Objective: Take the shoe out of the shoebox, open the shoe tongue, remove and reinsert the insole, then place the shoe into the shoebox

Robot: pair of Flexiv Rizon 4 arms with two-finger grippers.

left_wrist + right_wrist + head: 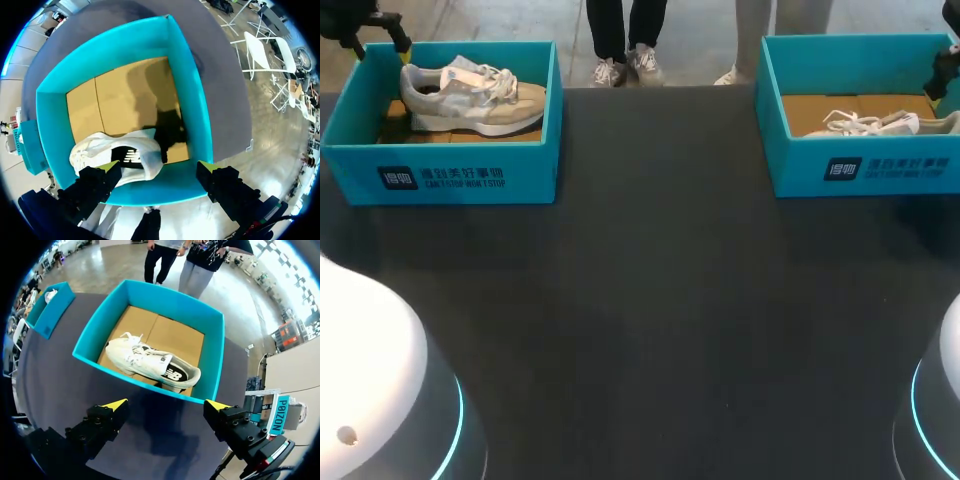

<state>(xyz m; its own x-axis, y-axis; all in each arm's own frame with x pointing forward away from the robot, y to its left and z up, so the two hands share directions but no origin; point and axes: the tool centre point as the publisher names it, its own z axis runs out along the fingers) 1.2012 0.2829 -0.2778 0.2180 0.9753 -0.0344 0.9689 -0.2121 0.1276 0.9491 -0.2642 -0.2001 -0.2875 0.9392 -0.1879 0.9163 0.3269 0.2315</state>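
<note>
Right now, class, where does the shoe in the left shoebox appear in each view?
Head view: shoe inside left shoebox, upper left.
Left wrist view: shoe in that box, just ahead of left gripper.
Right wrist view: shoe small, in the farther box.
Shared landmark: the left shoebox's teal walls.

Robotics laboratory bench, dark grey table [650, 300], white left arm base [370, 350] and right arm base [950, 350] ringed in blue light, teal left shoebox [470, 175] and right shoebox [880, 170].
</note>
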